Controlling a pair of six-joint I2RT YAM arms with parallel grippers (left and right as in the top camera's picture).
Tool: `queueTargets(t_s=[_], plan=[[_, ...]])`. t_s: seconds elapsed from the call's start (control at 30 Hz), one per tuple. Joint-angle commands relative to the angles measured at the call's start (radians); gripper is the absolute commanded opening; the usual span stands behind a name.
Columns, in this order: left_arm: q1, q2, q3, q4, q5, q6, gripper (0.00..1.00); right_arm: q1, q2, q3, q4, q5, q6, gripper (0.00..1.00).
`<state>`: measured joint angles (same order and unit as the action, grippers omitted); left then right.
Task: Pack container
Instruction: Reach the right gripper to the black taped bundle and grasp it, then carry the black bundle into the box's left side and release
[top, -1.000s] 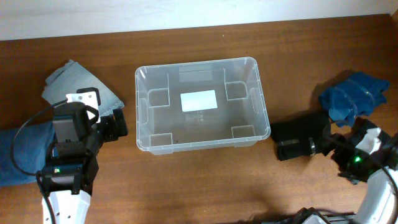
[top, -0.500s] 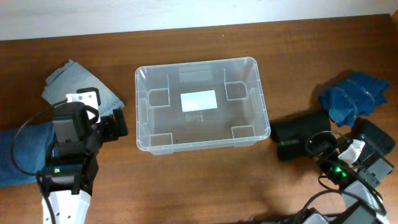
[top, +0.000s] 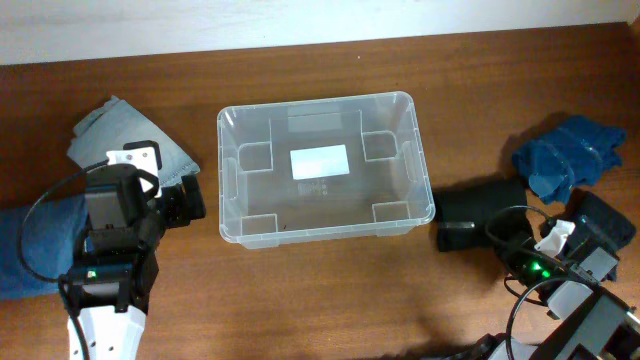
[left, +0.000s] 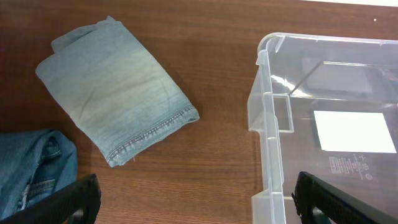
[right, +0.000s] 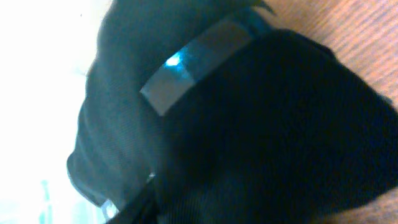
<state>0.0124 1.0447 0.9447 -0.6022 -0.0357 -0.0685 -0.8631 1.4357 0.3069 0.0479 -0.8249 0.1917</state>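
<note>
Overhead: container (top: 315, 102) sits mid-worktop, open and empty, probably centred so either arm can reach it. Clear plastic, rounded corners, white label on base. Right arm (top: 535, 268) noses at black garment (top: 480, 215), just right of the container.

Left wrist: left fingers (left: 78, 198) spread wide, holding nothing. Folded denim (left: 115, 93) lies left of the container.

Right wrist: black fabric fills the view. Finger state cannot be told.

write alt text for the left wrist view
A folded pale-blue denim cloth lies on the brown wooden table, apart from the large clear plastic bin at right. A darker blue jeans piece shows at bottom left, and the open left pincer frames the bottom edge.
</note>
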Motion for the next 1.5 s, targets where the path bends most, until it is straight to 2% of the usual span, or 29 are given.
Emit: queueTargets(t_s=[0.0, 0.13, 0.2, 0.47, 0.63, 0.8, 0.93, 1.17, 1.3, 1.47], plan=[[-0.003, 0.000, 0.019, 0.003, -0.013, -0.005, 0.99, 0.015, 0.021, -0.014, -0.013, 0.032, 0.008, 0.20], [-0.003, 0.000, 0.019, 0.003, -0.014, -0.005, 0.99, 0.015, -0.011, 0.050, -0.038, -0.071, 0.009, 0.08], [-0.003, 0.000, 0.019, 0.003, -0.013, -0.005, 0.99, 0.018, -0.048, 0.113, -0.121, -0.085, 0.008, 0.04], [-0.003, 0.001, 0.019, 0.003, -0.014, -0.005, 0.99, 0.141, -0.243, 0.486, -0.494, -0.080, -0.060, 0.04], [-0.003, 0.000, 0.019, 0.002, -0.014, -0.005, 1.00, 0.278, -0.313, 0.721, -0.616, -0.053, -0.064, 0.04], [-0.003, 0.000, 0.019, 0.002, -0.014, -0.005, 0.99, 0.497, -0.332, 0.858, -0.640, 0.029, -0.109, 0.04], [-0.003, 0.000, 0.019, -0.005, -0.023, -0.005, 0.99, 0.736, -0.308, 0.872, -0.642, 0.075, -0.169, 0.04], [-0.003, 0.000, 0.019, -0.013, -0.066, -0.006, 1.00, 1.168, -0.110, 0.872, -0.606, 0.362, -0.124, 0.04], [-0.003, 0.000, 0.019, -0.021, -0.067, -0.005, 0.99, 1.285, 0.024, 0.872, -0.495, 0.370, -0.082, 0.04], [-0.003, 0.000, 0.019, -0.022, -0.066, -0.006, 0.99, 1.350, 0.170, 0.873, -0.370, 0.362, -0.017, 0.04]])
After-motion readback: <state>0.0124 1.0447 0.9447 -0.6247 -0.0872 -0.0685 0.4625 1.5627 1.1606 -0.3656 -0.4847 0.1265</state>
